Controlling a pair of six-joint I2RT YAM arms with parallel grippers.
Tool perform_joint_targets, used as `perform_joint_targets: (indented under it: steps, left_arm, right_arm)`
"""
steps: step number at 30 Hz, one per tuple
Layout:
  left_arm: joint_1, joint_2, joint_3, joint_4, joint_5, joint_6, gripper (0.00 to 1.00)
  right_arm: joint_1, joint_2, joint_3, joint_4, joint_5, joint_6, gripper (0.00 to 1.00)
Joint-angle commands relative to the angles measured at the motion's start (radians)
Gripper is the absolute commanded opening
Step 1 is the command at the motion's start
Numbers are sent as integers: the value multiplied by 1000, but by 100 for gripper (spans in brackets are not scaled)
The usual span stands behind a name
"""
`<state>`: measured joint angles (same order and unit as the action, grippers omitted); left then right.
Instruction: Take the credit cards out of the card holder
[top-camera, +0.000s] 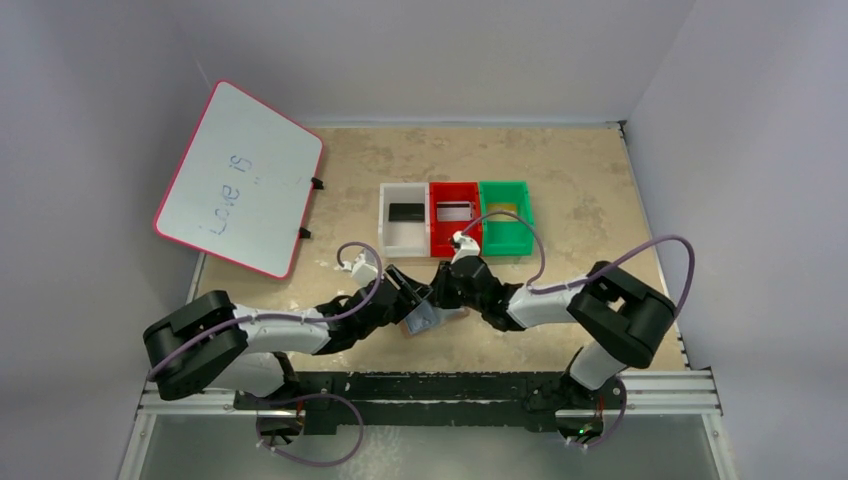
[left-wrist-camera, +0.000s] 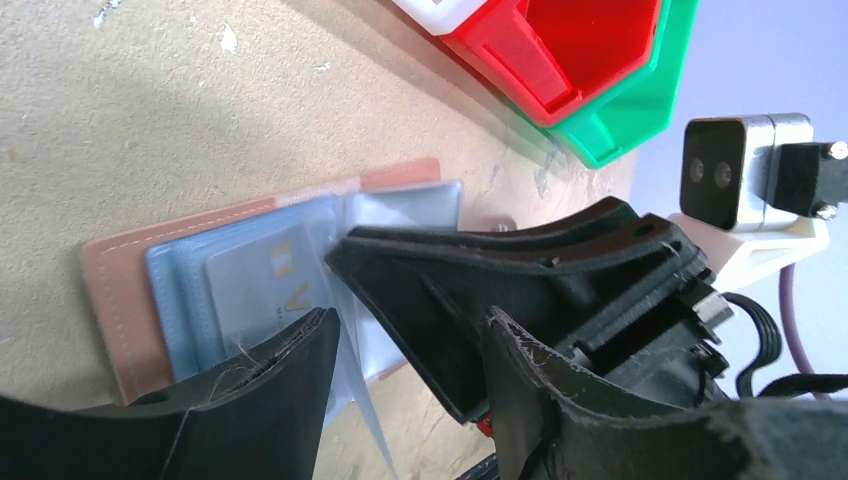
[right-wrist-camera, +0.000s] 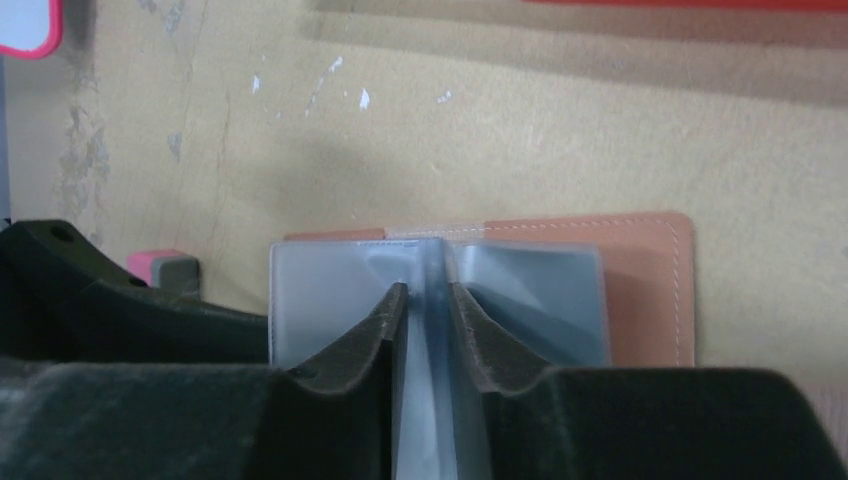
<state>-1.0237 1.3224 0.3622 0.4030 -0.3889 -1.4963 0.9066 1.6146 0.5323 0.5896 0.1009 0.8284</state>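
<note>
Your holder (top-camera: 432, 320) lies open on the table (top-camera: 580, 200), leather down and sleeves (left-wrist-camera: 400, 215) up. It sits on the near side of the three bins, right between your two arms, and both pincers are crowded over it.

Left pincer (left-wrist-camera: 410, 325): jaws well apart, gripping nothing. One finger (left-wrist-camera: 270, 390) hangs over the left-hand sleeves, where a sleeved card (left-wrist-camera: 255, 290) with a small gold mark shows through the plastic. The other finger sits on the far side of the right pincer's black finger, which pokes in between them.

Right pincer (right-wrist-camera: 428, 305): tips pointed at a slant down at the fold, with only a narrow gap between them. A sleeve leaf (right-wrist-camera: 430, 255) stands upright in that gap. I cannot tell you whether the pads are pinching it or merely flanking it.

From the right wrist, tan leather shows along the holder's top and right edges, stitching clear. An eraser (right-wrist-camera: 160, 268), pink and grey, rests on the table near its left edge, partly behind the left arm.

Up top, the white bin (top-camera: 385, 225) holds a black card (top-camera: 405, 212), the red bin (top-camera: 436, 215) a silver card (top-camera: 452, 211), and the green bin (top-camera: 520, 235) a gold card (top-camera: 503, 207). A whiteboard (top-camera: 240, 180) lies tilted off the far left corner.
</note>
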Motion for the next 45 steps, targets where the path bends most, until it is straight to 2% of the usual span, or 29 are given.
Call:
perform_joint_targets:
  steps: [1, 6, 10, 16, 20, 25, 32, 36, 39, 45]
  left_arm:
    - [-6, 16, 17, 102, 26, 41, 53]
    - [-6, 44, 47, 124, 54, 64, 53]
    - [-7, 93, 72, 170, 100, 80, 53]
    - [-29, 206, 166, 209, 178, 119, 52]
    - [-62, 270, 232, 193, 196, 141, 52]
    - [-83, 357, 297, 122, 206, 139, 52]
    - [-106, 365, 331, 38, 153, 157, 52]
    - [-124, 279, 355, -76, 52, 203, 54]
    - [-127, 207, 361, -164, -33, 225, 55]
    - [-128, 50, 324, -290, -204, 231, 57]
  right_arm:
    - [2, -86, -50, -160, 7, -9, 28]
    - [0, -230, -70, -254, 97, 8, 39]
    - [0, -349, -82, -423, 228, 92, 37]
    - [0, -601, -157, -579, 364, 207, 39]
    - [0, -738, -160, -731, 469, 297, 42]
    - [0, -845, -130, -829, 514, 345, 44]
    - [-1, -877, -129, -747, 451, 236, 42]
    - [0, -841, -117, -745, 436, 232, 37]
    - [-1, -815, -100, -730, 415, 211, 38]
    - [0, -749, -59, -605, 261, 130, 38]
